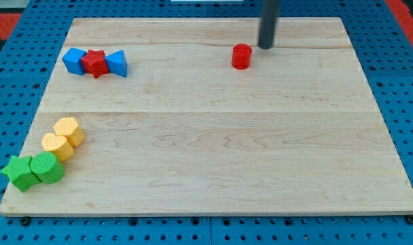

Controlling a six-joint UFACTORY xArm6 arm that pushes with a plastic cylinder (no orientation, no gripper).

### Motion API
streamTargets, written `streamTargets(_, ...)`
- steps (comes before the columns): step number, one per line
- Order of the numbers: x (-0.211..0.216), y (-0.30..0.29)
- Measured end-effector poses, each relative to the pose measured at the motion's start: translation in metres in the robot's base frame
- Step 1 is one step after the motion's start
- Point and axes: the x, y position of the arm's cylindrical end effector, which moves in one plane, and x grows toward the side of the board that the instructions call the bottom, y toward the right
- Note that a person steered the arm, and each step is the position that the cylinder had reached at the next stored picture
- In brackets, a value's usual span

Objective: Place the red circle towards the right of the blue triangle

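Note:
The red circle [241, 56] is a small red cylinder near the view's top, right of centre. The blue triangle [117, 63] lies at the view's upper left, touching a red star [94, 63] on its left side. My tip [267, 46] is just right of and slightly above the red circle, a small gap apart from it. The red circle is far to the right of the blue triangle.
A blue block [74, 60] touches the red star's left side. Two yellow blocks [68, 130] [57, 145] and two green blocks [47, 167] [19, 172] cluster at the view's lower left. The wooden board [226, 156] lies on a blue pegboard surface.

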Motion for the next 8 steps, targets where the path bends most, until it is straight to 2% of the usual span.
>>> streamTargets(1,0.018,0.01)
streamTargets(2,0.02,-0.031)
streamTargets(3,0.023,-0.044)
streamTargets(5,0.026,-0.041)
streamTargets(6,0.048,-0.08)
streamTargets(7,0.049,-0.155)
streamTargets(8,0.014,-0.186)
